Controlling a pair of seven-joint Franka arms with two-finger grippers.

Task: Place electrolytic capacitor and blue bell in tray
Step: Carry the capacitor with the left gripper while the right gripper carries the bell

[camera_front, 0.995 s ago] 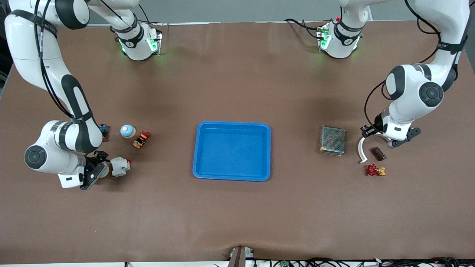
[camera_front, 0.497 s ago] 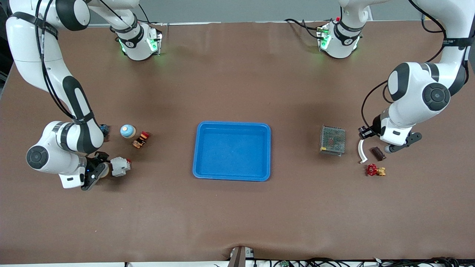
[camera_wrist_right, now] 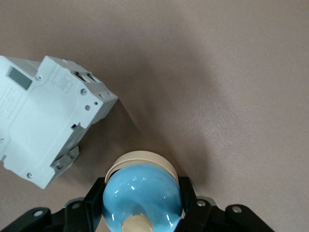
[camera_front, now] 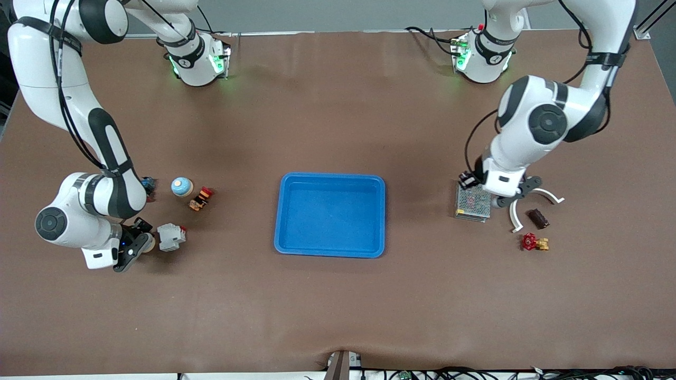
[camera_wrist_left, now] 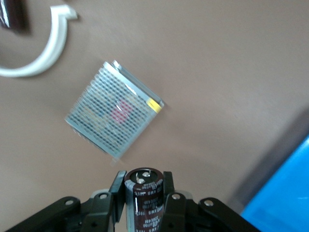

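Observation:
The bright-blue tray (camera_front: 330, 177) lies mid-table with nothing in it; its corner shows in the left wrist view (camera_wrist_left: 289, 193). My left gripper (camera_front: 511, 196) hangs over the edge of the metal mesh box (camera_front: 473, 199), shut (camera_wrist_left: 142, 182) on a dark brown electrolytic capacitor (camera_wrist_left: 143, 198). My right gripper (camera_front: 138, 244) is low at the right arm's end of the table, shut (camera_wrist_right: 142, 193) on a blue bell (camera_wrist_right: 142, 195) with a cream base, beside a white circuit breaker (camera_front: 171, 237). A second blue dome (camera_front: 181, 186) stands on the table farther from the front camera.
The mesh box (camera_wrist_left: 113, 108) lies under the left gripper. A white curved piece (camera_front: 513, 217), a dark brown block (camera_front: 538, 218) and a red valve (camera_front: 529, 241) lie beside it. A small orange and red part (camera_front: 201, 198) lies by the blue dome. The breaker (camera_wrist_right: 46, 121) is close to the held bell.
My left arm has swung toward the tray with the capacitor, from over the white curved piece to over the mesh box's edge. The right arm has hardly moved.

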